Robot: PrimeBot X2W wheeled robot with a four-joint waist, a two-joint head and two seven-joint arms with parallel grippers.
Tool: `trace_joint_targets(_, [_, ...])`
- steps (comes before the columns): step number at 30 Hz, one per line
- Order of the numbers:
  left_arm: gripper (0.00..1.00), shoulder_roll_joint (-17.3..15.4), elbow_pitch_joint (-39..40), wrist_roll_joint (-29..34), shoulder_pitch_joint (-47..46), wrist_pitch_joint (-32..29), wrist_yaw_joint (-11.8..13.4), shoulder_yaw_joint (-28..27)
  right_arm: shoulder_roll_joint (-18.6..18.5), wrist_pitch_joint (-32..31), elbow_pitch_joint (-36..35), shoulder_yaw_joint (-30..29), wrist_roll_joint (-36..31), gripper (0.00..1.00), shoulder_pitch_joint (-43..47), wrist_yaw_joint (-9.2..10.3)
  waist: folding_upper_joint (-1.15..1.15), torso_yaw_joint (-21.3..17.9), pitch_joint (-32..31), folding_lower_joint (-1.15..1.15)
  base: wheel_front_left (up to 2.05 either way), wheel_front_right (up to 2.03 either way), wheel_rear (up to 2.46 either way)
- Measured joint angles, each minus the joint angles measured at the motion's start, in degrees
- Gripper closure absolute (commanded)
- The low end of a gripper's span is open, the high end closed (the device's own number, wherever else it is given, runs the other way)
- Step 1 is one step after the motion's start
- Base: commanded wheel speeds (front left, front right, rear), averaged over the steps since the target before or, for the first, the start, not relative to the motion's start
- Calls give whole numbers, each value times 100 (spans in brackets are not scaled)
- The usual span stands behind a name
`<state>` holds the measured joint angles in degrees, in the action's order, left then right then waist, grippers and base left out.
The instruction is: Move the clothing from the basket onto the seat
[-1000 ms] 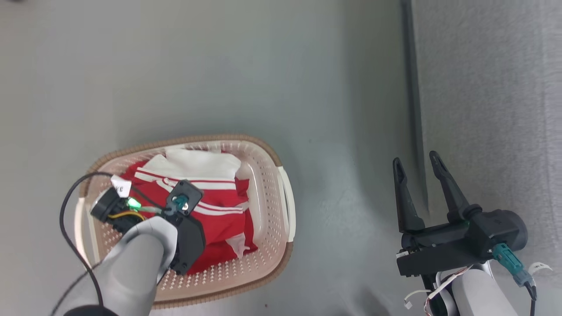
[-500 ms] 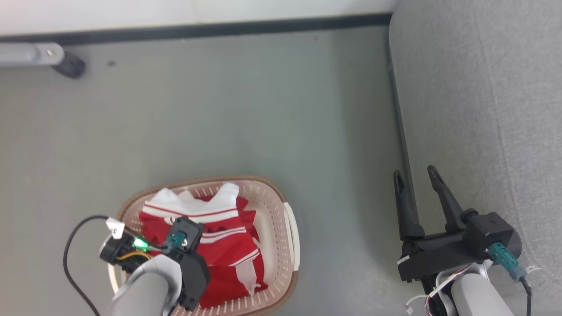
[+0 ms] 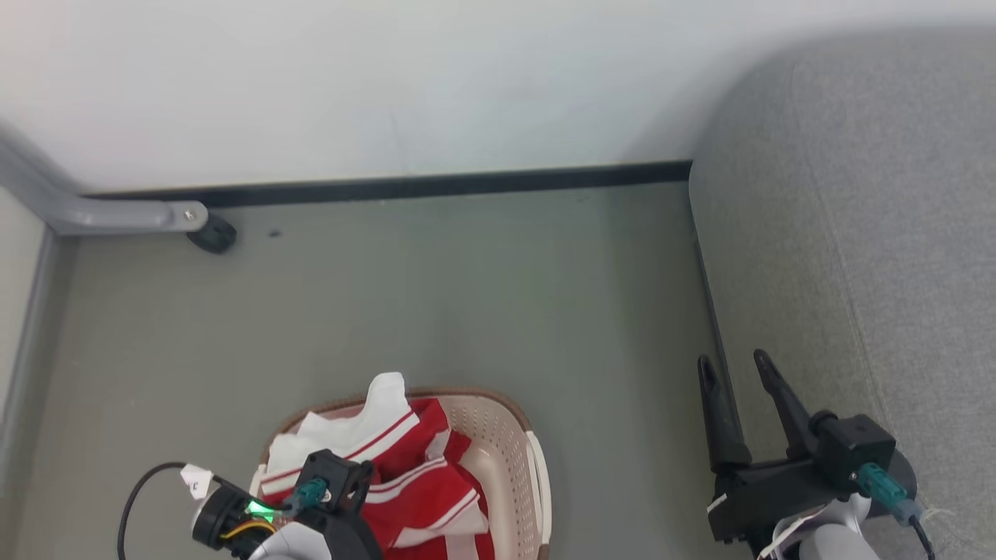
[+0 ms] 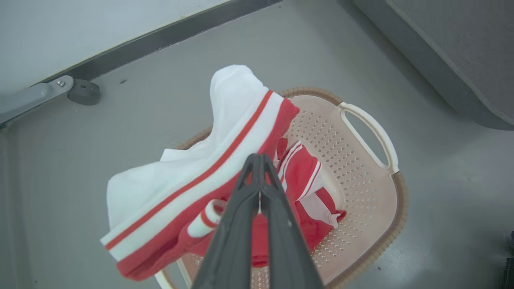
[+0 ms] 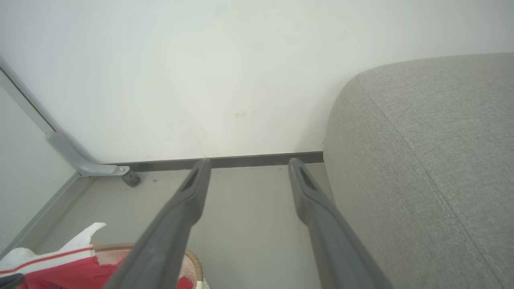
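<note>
Red-and-white clothing is gripped at the near left by the left gripper, its fingers pressed together on the fabric. It is now raised above the basket rim, where 1 second ago it lay flat inside; more red fabric trails into the basket. The lift is still under way, the carry rightward pending. The right gripper is held spread and empty beside the seat, further right.
</note>
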<state>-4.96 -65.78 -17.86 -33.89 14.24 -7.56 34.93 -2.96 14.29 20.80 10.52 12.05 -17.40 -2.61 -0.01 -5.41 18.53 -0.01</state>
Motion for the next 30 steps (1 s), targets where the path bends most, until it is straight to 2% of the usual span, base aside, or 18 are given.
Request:
trace_joint_targets(6, [100, -47, 371, -67, 434, 0, 18, -165, 1, 0, 131, 66, 29, 0, 225, -51, 0, 103, -510, 0, 0, 0, 0])
trace_joint_targets(14, [100, -238, 1065, -135, 980, 0, 223, -446, 2, 0, 181, 122, 102, 0, 556, -96, 0, 246, -1151, 0, 0, 0, 0])
trace_joint_targets(30, [100, -493, 2860, -163, 1592, 0, 564, -820, 4, -1, 224, 403, 265, 0, 873, -169, 0, 343, -1699, 0, 0, 0, 0])
